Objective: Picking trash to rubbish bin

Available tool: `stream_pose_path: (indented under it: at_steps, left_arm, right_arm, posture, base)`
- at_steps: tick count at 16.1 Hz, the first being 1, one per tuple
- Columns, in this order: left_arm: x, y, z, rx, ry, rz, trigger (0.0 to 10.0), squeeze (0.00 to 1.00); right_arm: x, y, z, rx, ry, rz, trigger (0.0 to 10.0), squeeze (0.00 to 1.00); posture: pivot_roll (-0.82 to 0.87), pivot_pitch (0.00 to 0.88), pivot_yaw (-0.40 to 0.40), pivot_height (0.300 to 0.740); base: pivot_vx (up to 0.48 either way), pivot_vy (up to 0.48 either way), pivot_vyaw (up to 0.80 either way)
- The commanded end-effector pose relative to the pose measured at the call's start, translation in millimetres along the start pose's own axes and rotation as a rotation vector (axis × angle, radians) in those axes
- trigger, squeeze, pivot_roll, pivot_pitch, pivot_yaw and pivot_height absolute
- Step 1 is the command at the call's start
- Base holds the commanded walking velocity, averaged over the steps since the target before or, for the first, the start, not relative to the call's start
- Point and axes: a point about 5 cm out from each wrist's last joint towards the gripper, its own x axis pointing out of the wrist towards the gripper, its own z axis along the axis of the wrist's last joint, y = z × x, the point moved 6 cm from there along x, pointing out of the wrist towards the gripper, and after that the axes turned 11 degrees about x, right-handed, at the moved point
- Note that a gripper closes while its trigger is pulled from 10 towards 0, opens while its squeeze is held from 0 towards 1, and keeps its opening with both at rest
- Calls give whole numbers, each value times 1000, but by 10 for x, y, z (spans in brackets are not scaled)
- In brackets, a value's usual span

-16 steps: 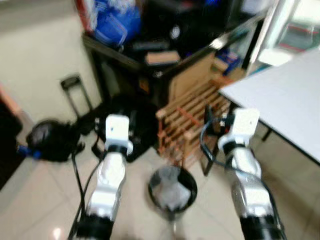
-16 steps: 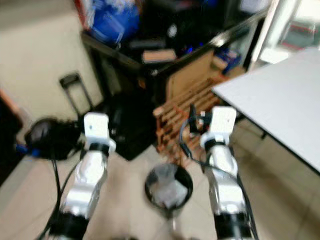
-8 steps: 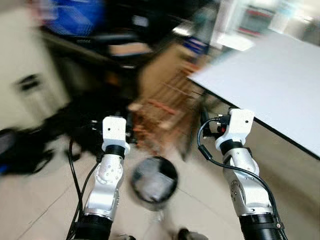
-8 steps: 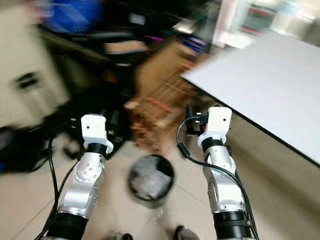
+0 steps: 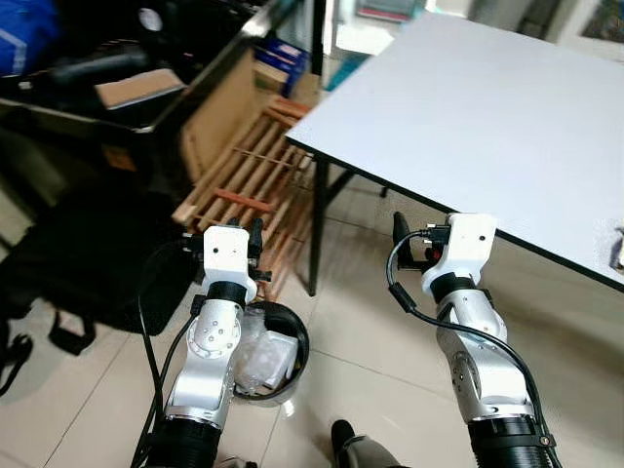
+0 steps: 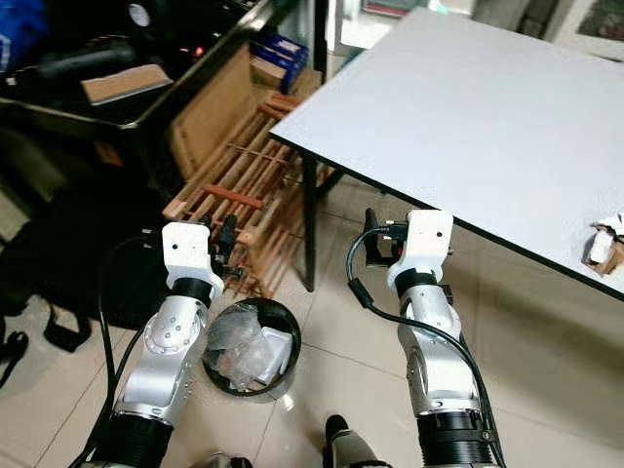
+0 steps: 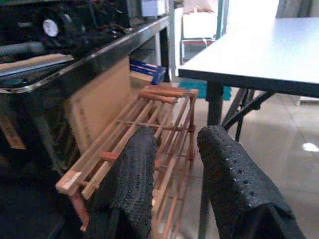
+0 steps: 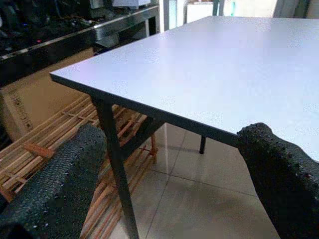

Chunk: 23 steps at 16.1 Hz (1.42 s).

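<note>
White counter (image 6: 468,107) now takes up the right side, because the robot has turned that way. It had been looking at the dark shelf (image 5: 117,88). A scrap of trash (image 6: 606,244) lies far right on the counter, so it may go there next. The bin (image 6: 285,336) sits on the floor near the left arm, with clear wrappers (image 6: 244,346) inside. Left gripper (image 7: 174,164) and right gripper (image 8: 169,174) both have open jaws and hold nothing.

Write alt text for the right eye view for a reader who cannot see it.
Two silver robot arms reach over a tiled floor; the left gripper is above a round black rubbish bin of crumpled plastic, the right gripper beside a large white table holding crumpled paper scraps.
</note>
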Motion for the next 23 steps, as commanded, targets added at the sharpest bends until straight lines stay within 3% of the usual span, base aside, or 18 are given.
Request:
stream_pose_path:
  at_steps: [1,4,15,19,23]
  left_arm:
    - [-2,-20,0,-5,6,-14,10000,0]
    - [-4,10,-23,6,19,3,10000,0]
    - [-3,21,-11,-4,13,11,10000,0]
    - [9,14,79,18,-19,11,10000,0]
    - [16,28,81,31,-20,22,10000,0]
  right_arm:
    - [2,3,42,1,-8,-6,10000,0]
    - [7,14,36,-4,-5,-4,10000,0]
    - [23,35,38,-9,-2,9,10000,0]
    - [25,40,41,-8,-3,12,10000,0]
    - [23,52,36,-8,-1,17,10000,0]
  posture:
    - [-63,198,34,740]
    - [-61,200,31,740]
    - [-58,199,24,740]
    - [-57,200,23,740]
    - [-58,199,23,740]
  base:
    - [0,0,-800]
    - [0,-102,-800]
    - [0,-44,-218]
    - [0,0,-800]
    - [0,-424,-800]
